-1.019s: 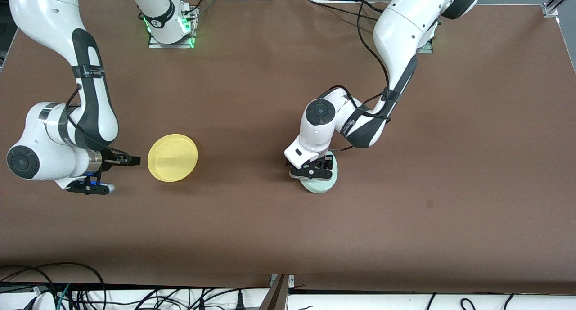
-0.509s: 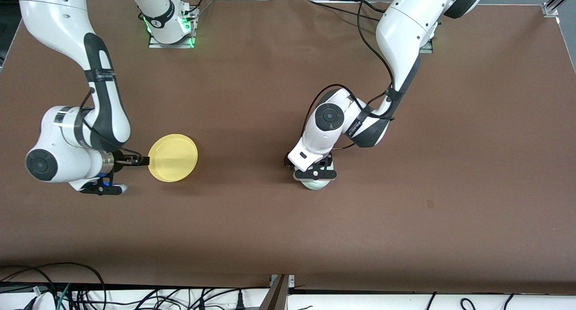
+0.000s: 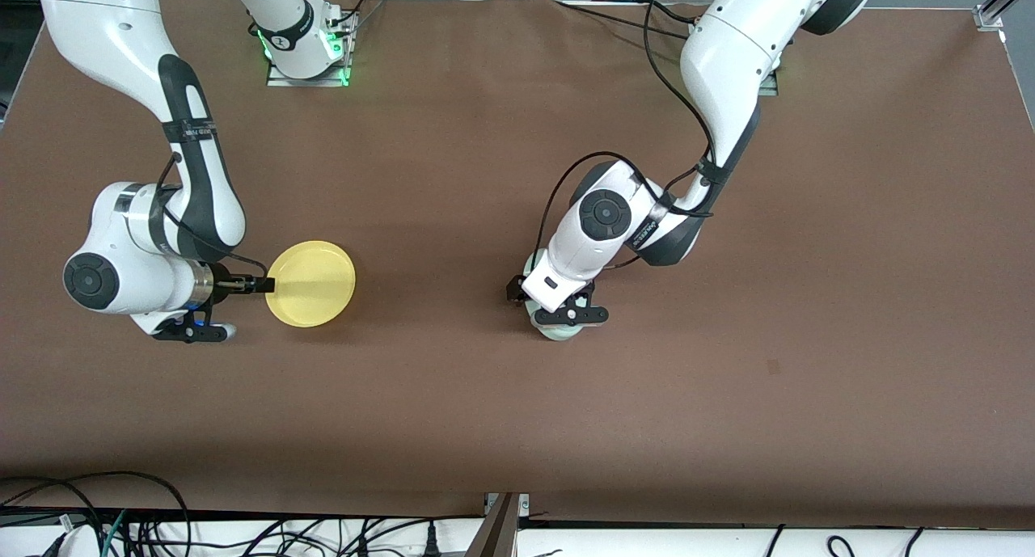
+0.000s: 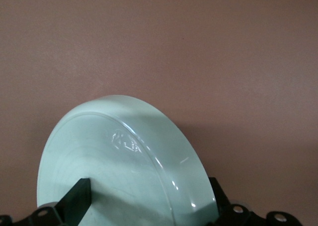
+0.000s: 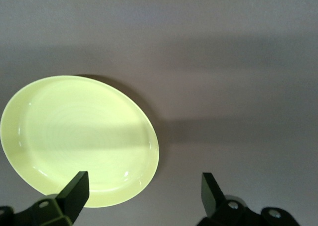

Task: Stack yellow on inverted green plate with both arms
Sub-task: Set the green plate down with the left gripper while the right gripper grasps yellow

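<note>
Table [image 3: 849, 298]: brown cloth runs wide around both my pincers, with bare surface toward the front camera and out to the left arm's end. Its edges lie well away from both plates.

Left arm [image 3: 720, 72]: mine, reaching down from its base to a spot near the middle of the table.

Right arm [image 3: 121, 48]: mine too, bent low at its own end of the table.

Yellow plate [image 3: 310, 284]: lies flat on the cloth, hollow side up, just ahead of my right gripper. Being round, it has no long axis; its rim faces up. Open cloth surrounds it on every side but the one where my finger meets it.

Green plate [image 4: 119, 156]: tipped up off flat at my left gripper, ringed underside turned toward my left wrist camera, its rim arching away from the fingers. From the front camera only slivers of it [image 3: 558, 328] show under my wrist. Whether its low edge touches the cloth I cannot tell.

Left gripper [image 4: 149, 198]: wide open at the green plate, one finger [image 4: 79, 191] over the ringed face, the other at the rim.

Right gripper [image 5: 144, 191]: spread wide, holding nothing. One finger [image 5: 75, 187] overlaps the yellow plate's near rim; the other finger [image 5: 208, 188] stands over bare cloth beside it.
</note>
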Available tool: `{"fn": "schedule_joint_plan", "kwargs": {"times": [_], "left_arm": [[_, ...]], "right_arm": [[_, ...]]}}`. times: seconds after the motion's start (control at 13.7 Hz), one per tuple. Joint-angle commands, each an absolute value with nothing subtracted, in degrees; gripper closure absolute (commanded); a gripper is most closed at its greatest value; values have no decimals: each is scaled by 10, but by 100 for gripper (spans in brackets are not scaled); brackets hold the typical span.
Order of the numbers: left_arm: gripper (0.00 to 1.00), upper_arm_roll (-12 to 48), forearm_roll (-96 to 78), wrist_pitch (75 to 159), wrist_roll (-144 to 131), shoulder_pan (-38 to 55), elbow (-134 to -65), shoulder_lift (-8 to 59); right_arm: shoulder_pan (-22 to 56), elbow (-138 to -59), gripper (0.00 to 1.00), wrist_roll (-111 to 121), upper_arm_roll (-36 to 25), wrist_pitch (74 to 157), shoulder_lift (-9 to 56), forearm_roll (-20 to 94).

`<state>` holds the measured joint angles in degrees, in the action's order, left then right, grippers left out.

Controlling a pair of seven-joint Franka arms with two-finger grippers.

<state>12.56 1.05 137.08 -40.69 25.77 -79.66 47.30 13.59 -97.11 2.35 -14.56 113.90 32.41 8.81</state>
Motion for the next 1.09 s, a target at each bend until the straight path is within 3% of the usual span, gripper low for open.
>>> {"fn": "schedule_joint_plan", "kwargs": {"times": [0.0,0.15,0.29,0.51,0.66,1.02], "left_arm": [[0,136,-5,1389,-364,249,-811,472],[0,161,-38,1390,-360,220,-806,472],[0,163,-15,1387,-357,219,-803,469],[0,197,-36,1386,-349,180,-802,468],[0,200,-25,1390,-362,179,-808,468],[0,233,-24,1391,-360,152,-806,474]], "right_arm": [[136,-1076,1,35,-145,1213,269,89],[137,-1178,1,47,-142,1325,229,88],[137,-1220,1,54,-142,1378,217,88],[148,-1209,1,54,-134,1383,242,87],[176,-1167,1,46,-136,1379,292,90],[171,-1157,1,45,-136,1375,297,90]]}}
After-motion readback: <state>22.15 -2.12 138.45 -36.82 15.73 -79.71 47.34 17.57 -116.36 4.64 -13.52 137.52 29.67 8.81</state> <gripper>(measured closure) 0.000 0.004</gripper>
